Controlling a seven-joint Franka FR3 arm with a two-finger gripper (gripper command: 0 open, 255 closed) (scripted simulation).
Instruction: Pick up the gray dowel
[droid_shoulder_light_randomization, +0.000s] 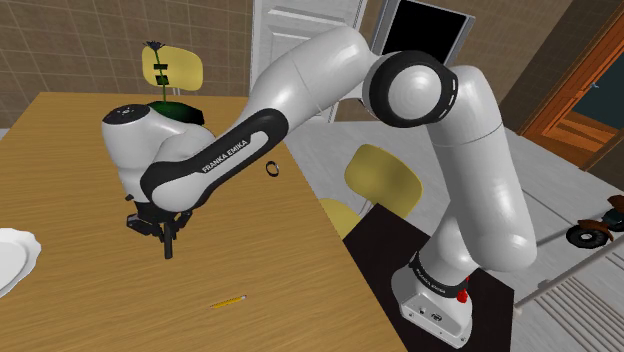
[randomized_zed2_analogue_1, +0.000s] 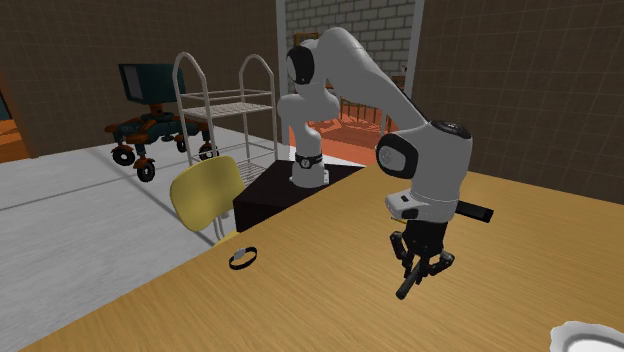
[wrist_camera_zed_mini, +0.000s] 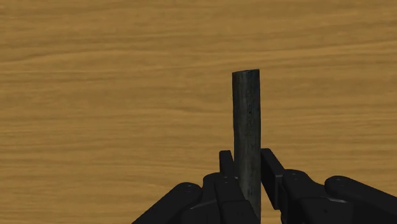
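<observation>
Shoulder view: the black pincer (droid_shoulder_light_randomization: 165, 238) hangs over the wooden bench (droid_shoulder_light_randomization: 90, 320), clamped on a dark grey stick (droid_shoulder_light_randomization: 169, 246) that points down. A yellow pencil (droid_shoulder_light_randomization: 229, 300) lies on the bench nearer the camera, and a small black ring (droid_shoulder_light_randomization: 272, 169) lies farther off. Second exterior view: the stick pokes out below the pincer, a bit tilted. Wrist view: the two fingers squeeze the stick, one on each side, with the bench behind it.
</observation>
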